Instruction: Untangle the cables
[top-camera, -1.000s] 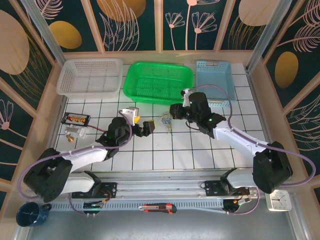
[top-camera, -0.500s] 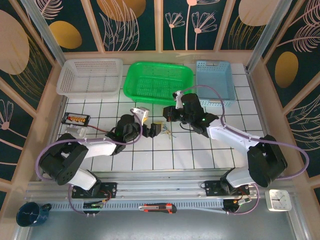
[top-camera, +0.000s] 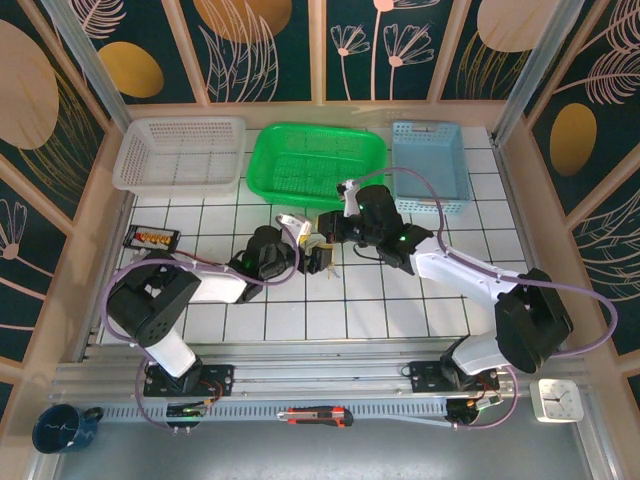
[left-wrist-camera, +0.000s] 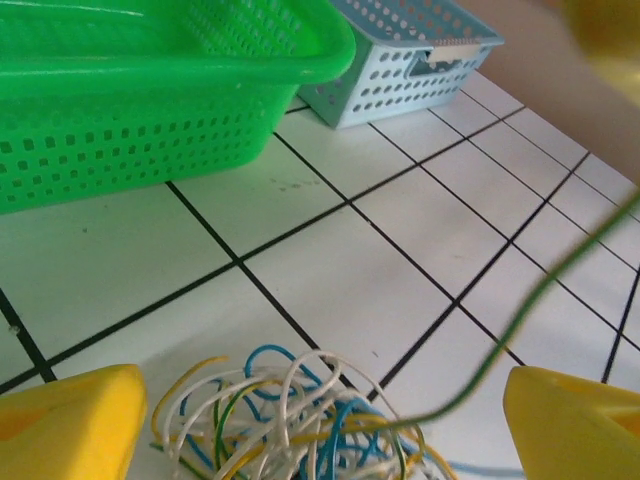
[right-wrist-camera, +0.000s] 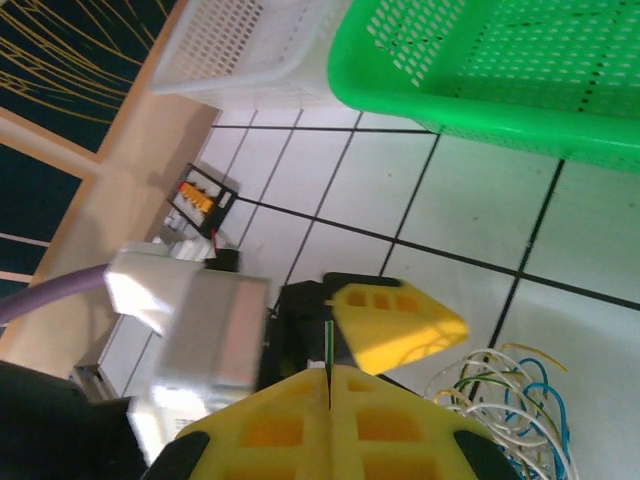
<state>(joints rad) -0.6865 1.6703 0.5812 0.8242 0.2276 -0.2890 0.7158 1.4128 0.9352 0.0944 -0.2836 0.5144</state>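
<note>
The cables (left-wrist-camera: 300, 420) lie in a tangled heap of blue, white, yellow and green loops on the white tiles. My left gripper (left-wrist-camera: 325, 400) is open, with one yellow finger (left-wrist-camera: 70, 425) on each side of the heap. In the top view it (top-camera: 317, 250) sits just below my right gripper (top-camera: 325, 223). My right gripper (right-wrist-camera: 328, 372) is shut on a thin green-yellow cable (right-wrist-camera: 328, 345). That cable (left-wrist-camera: 560, 265) runs in a slack curve from the heap up to the right. The heap (right-wrist-camera: 510, 400) shows at the lower right of the right wrist view.
A green basket (top-camera: 318, 162), a white basket (top-camera: 180, 152) and a blue basket (top-camera: 430, 160) line the back of the table. A small black board (top-camera: 151, 238) lies at the left. A box cutter (top-camera: 315, 414) rests on the front rail.
My left gripper has reached right until its fingers straddle the cable heap, and its jaws have narrowed a little. My right gripper has moved left, still shut.
</note>
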